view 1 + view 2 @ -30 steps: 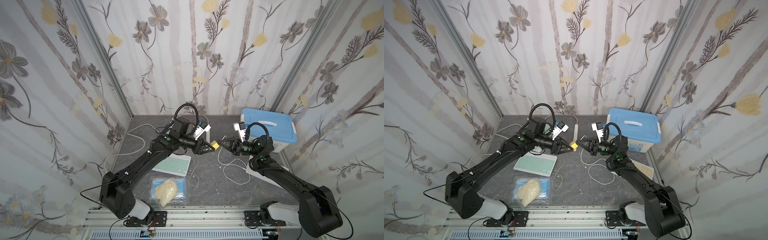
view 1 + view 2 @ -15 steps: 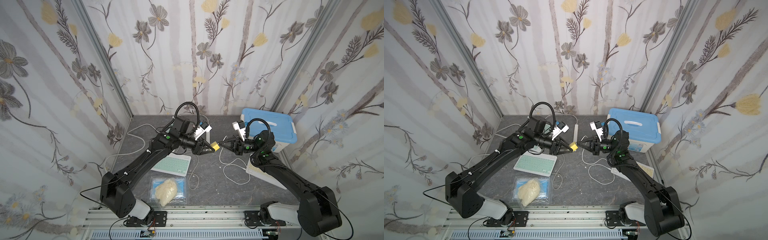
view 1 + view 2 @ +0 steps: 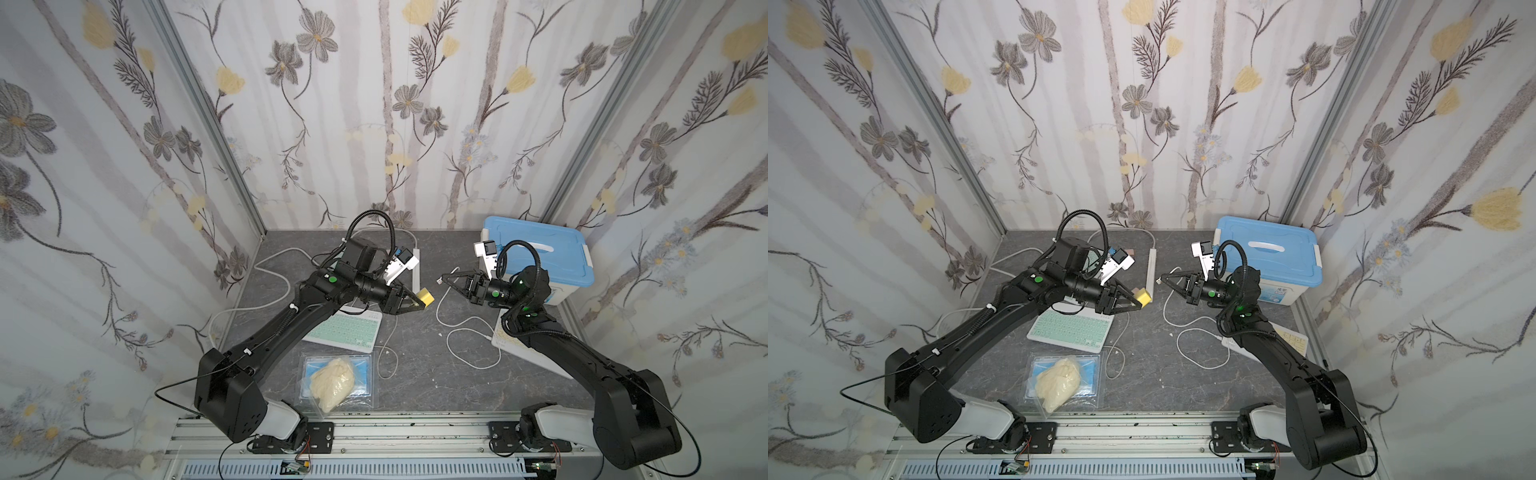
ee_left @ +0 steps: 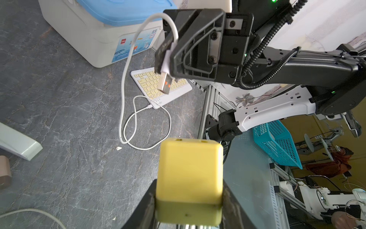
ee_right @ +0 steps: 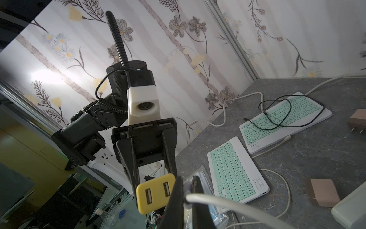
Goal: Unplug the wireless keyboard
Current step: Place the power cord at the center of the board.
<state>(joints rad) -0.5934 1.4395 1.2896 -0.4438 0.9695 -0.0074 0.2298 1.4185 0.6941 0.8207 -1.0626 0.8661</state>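
My left gripper (image 3: 420, 302) (image 4: 189, 190) is shut on a yellow USB charger block (image 3: 427, 296) (image 4: 190, 172), held above the table in both top views. Facing it, my right gripper (image 3: 444, 277) (image 5: 187, 190) is shut on the USB plug (image 4: 164, 84) of a white cable (image 4: 126, 79) (image 5: 217, 204). The plug is out of the charger (image 5: 156, 196), a short gap from its two empty ports. The cable loops down to a keyboard with yellow keys (image 4: 144, 81) (image 3: 1293, 338), partly hidden under my right arm.
A keyboard with green keys (image 3: 351, 330) lies under my left arm, with another (image 5: 285, 117) behind it. A blue-lidded box (image 3: 540, 253) stands at the back right, a white power strip (image 3: 415, 266) at the back. A clear bag (image 3: 334, 380) lies at the front. Pink adapters (image 5: 320, 195) lie nearby.
My right wrist has shifted slightly toward the blue-lidded box. The plug was at the charger and is now a short gap from it. The left arm has moved slightly away from the right gripper.
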